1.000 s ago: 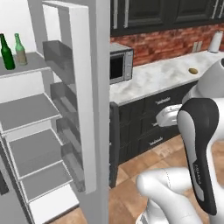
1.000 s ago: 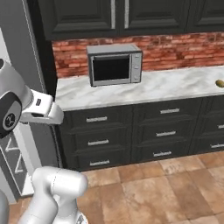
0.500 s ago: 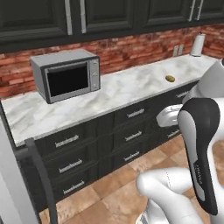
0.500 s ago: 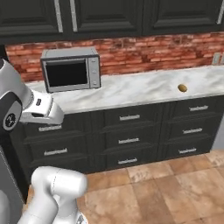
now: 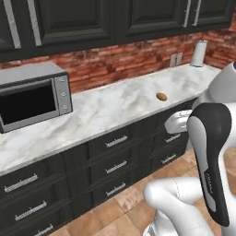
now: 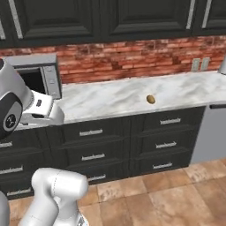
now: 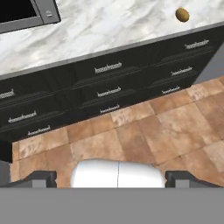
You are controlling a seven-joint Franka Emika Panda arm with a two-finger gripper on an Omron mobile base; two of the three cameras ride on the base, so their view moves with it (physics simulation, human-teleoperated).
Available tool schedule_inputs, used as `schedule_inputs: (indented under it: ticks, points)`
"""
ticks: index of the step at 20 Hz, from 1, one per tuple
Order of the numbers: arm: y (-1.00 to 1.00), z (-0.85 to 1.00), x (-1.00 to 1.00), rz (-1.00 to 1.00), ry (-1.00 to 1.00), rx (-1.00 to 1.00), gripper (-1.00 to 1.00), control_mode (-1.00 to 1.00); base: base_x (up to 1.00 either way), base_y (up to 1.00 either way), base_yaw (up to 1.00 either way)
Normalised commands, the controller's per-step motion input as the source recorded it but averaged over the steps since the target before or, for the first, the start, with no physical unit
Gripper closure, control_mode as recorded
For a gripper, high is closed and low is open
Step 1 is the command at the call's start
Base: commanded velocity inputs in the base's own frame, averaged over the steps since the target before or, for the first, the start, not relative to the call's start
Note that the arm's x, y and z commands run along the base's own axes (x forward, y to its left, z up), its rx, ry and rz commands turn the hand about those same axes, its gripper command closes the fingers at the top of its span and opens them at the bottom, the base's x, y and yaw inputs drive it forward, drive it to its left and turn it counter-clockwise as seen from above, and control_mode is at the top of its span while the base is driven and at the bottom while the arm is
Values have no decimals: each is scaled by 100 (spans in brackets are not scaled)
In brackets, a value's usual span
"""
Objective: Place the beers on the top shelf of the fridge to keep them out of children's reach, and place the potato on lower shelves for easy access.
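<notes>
The potato (image 5: 161, 97), a small oval golden-brown lump, lies alone on the marble counter (image 5: 115, 108), right of the microwave. It also shows mid-counter in the right base view (image 6: 150, 99) and at the top right of the hand view (image 7: 182, 15). My gripper (image 7: 113, 177) is open with nothing between its widely spaced fingertips (image 7: 41, 176). It hangs high over the tiled floor, well short of the counter and far from the potato. The beers, the fridge and its shelves are out of view.
A silver microwave (image 5: 32, 99) stands on the counter's left. A paper towel roll (image 5: 198, 53) is at the far right by the brick wall. Dark drawer fronts (image 6: 92, 145) run below the counter, and a grey appliance front (image 6: 212, 132) stands at the right. The floor (image 7: 144, 131) is tiled.
The base has swung right, so the left base view moved from the open fridge with the bottles on its top shelf to the counter. The potato now sits nearer the middle.
</notes>
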Motion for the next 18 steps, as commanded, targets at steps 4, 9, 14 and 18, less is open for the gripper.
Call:
schedule_inputs:
  ticks: [4, 9, 14, 18]
  points:
    - [0, 0, 0, 0, 0, 0, -100, 100, 100, -100, 0]
    - [0, 0, 0, 0, 0, 0, -100, 100, 90, -100, 0]
    - [0, 0, 0, 0, 0, 0, -100, 100, 81, -79, 0]
    - [0, 0, 0, 0, 0, 0, -100, 100, 76, -43, 2]
